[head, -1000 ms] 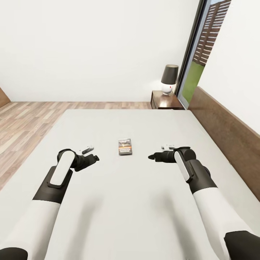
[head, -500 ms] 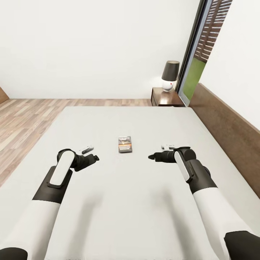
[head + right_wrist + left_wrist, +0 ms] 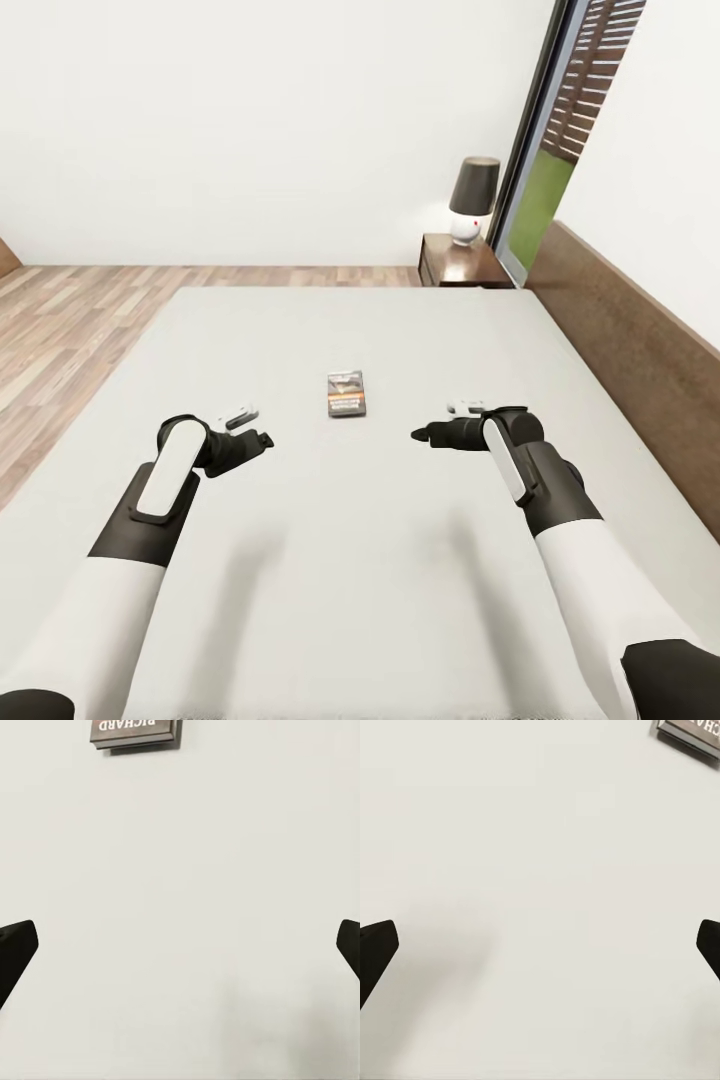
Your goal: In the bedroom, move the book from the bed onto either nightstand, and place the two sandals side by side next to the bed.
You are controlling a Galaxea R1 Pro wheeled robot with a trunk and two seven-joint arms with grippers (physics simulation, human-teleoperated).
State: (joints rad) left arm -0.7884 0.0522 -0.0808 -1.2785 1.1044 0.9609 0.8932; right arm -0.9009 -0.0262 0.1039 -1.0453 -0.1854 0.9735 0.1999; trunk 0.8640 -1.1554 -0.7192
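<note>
Left black two-finger gripper (image 3: 262,438): spread wide, empty, above mattress.
Right black two-finger gripper (image 3: 418,434): likewise wide, empty.
Small dark paperback book (image 3: 346,392): flat on light grey mattress bed (image 3: 400,560), between grippers, farther ahead.

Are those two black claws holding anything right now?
Nothing is held. The left claw and right claw hang open over the light grey mattress; the small dark paperback book lies untouched between them.

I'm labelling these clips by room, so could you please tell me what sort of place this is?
Most likely a bedroom: a large bed with a wooden headboard, and a nightstand carrying a lamp by a tall window.
</note>
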